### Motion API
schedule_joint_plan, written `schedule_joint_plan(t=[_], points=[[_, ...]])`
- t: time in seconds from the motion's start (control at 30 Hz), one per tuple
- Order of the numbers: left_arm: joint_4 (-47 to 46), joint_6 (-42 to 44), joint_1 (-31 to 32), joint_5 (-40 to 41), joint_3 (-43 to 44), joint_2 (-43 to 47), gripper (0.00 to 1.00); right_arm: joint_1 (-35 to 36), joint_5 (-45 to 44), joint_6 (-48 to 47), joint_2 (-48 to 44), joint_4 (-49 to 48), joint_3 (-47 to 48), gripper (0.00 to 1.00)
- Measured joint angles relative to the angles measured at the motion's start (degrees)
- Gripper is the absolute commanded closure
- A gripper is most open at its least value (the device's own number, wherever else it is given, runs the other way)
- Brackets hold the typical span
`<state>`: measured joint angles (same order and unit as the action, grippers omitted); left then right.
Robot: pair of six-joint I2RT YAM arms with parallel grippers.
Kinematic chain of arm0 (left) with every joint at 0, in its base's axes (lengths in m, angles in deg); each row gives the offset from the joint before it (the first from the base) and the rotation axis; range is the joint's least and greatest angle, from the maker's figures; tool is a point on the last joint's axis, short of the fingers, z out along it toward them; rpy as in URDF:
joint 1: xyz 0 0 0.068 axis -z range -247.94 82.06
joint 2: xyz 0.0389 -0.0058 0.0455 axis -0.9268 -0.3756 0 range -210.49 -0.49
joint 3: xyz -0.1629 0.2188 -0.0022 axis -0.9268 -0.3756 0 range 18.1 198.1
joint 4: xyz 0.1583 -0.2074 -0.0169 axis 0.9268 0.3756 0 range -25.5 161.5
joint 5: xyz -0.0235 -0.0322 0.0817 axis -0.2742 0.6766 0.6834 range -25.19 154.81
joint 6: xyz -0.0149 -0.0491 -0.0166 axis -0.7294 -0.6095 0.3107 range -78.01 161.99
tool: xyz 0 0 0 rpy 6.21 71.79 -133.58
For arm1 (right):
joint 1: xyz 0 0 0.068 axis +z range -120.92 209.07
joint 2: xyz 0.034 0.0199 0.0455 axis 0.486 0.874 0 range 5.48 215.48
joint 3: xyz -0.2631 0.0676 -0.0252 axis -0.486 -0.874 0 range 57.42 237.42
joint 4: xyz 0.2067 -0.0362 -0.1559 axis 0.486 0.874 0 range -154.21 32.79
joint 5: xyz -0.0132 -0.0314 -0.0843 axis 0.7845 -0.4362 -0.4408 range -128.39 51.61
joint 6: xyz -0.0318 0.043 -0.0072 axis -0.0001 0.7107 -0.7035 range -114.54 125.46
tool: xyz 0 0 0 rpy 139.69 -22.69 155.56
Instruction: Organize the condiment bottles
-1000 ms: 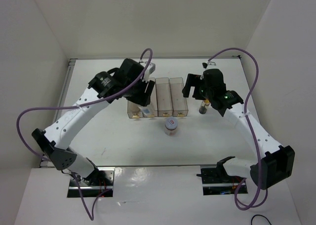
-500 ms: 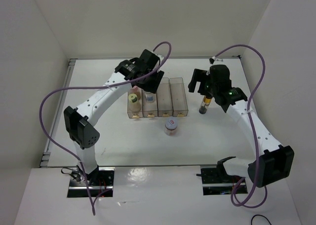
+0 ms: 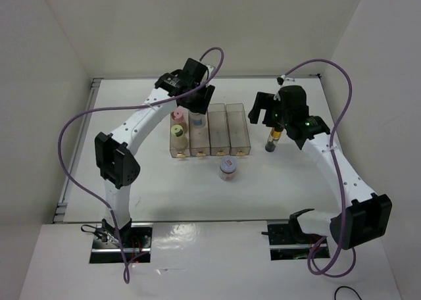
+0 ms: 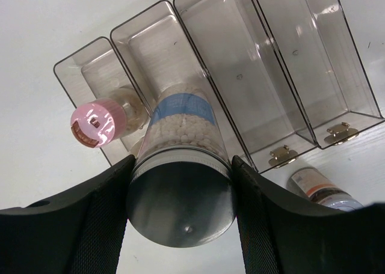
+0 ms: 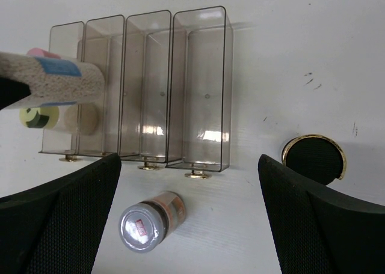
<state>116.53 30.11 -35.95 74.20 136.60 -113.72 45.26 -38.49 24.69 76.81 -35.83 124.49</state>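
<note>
Silver-grey-capped bottle (image 4: 180,166) sits clamped in the left gripper (image 4: 180,220), above the second clear bin (image 4: 150,51). Right gripper (image 5: 189,217) gapes wide and empty near the slim dark bottle (image 3: 272,141); the short jar (image 5: 150,223) stands before the bins (image 5: 198,88).

the silver-grey-capped bottle (image 4: 180,190) carries a blue band over white grains. at its 9 o'clock the pink-capped bottle (image 4: 96,125) has a cream body. the pale-yellow-capped bottle (image 5: 51,119) shows a dark mark on its lid. the short jar (image 5: 146,225) has a white lid with a red mark and orange-brown content. the slim dark bottle (image 3: 272,139) wears a yellow band. the bins (image 5: 198,88) are clear, smoky brown, with gold clasps. the table (image 3: 296,181) is white, the cables (image 3: 72,135) purple.
</note>
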Motion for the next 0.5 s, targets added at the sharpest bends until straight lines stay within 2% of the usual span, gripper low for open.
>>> schedule_joint_plan(t=[0.23, 0.5], points=[[-0.68, 0.02, -0.42, -1.09, 0.00, -2.23, 0.52, 1.14, 2.64, 0.48, -2.40, -0.04, 0.00, 0.01], [-1.29, 0.02, -0.70, -1.60, 0.00, -4.87, 0.52, 10.88, 1.16, 0.72, -2.47, 0.66, -0.02, 0.01]])
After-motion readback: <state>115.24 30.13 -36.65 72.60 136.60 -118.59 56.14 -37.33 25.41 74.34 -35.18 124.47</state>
